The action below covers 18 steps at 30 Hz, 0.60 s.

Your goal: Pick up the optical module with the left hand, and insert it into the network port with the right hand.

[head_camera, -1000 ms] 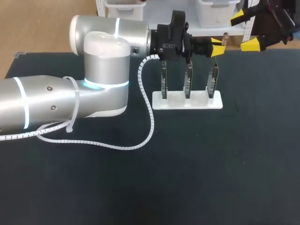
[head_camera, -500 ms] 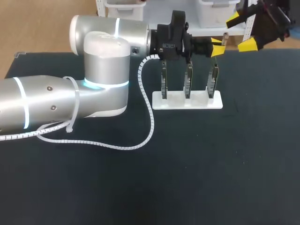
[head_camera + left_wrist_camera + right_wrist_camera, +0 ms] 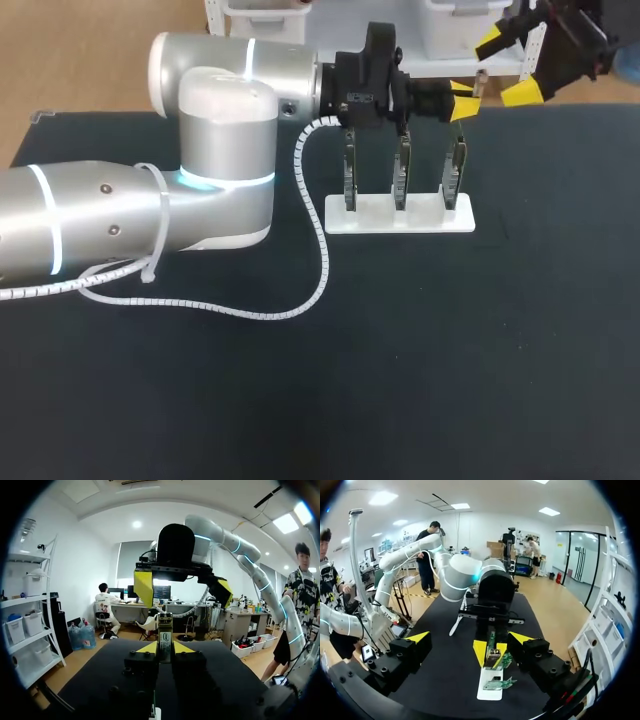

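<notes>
My left gripper (image 3: pixel 460 101) hovers above the right end of the white stand (image 3: pixel 400 216), shut on the optical module (image 3: pixel 479 84), a slim metal piece sticking out past its yellow tips. In the left wrist view the module (image 3: pixel 165 636) stands between my left gripper's (image 3: pixel 163 648) closed tips. My right gripper (image 3: pixel 507 67) is at the far right, just beyond the module, and stands wide open facing it. In the right wrist view my right gripper (image 3: pixel 470 639) is spread wide, with the module (image 3: pixel 491 641) ahead of it in the left gripper (image 3: pixel 491 652).
The white stand holds three upright circuit boards with network ports (image 3: pixel 349 182), (image 3: pixel 401 176), (image 3: pixel 455 170). In the right wrist view the stand (image 3: pixel 487 687) lies below and ahead of the fingers. A white coiled cable (image 3: pixel 300 300) from the left arm trails across the dark table (image 3: pixel 420 380).
My right gripper has drifted a little leftward toward the left gripper and the module. The left arm and the stand have stayed still.
</notes>
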Each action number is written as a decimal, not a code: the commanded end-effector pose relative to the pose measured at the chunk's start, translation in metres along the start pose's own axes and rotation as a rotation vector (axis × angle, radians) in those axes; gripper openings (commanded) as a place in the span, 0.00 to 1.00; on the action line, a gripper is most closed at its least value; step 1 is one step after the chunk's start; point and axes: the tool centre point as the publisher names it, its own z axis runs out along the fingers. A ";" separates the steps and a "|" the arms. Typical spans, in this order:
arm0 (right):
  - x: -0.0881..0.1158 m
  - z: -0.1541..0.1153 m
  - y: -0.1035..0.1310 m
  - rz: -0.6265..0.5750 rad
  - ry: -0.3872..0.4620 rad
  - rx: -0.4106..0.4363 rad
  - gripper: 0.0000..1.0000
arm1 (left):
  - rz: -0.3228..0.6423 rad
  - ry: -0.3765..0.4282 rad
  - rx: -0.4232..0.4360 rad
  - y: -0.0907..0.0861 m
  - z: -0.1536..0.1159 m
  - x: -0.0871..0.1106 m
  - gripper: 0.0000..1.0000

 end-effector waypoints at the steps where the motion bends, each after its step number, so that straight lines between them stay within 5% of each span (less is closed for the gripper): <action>1: 0.000 0.001 -0.003 0.000 0.003 -0.005 1.00 | 0.002 -0.002 -0.003 0.000 0.000 0.001 0.00; 18: 0.011 0.004 -0.004 0.040 0.046 0.006 1.00 | 0.002 -0.002 -0.003 0.000 0.000 0.001 0.00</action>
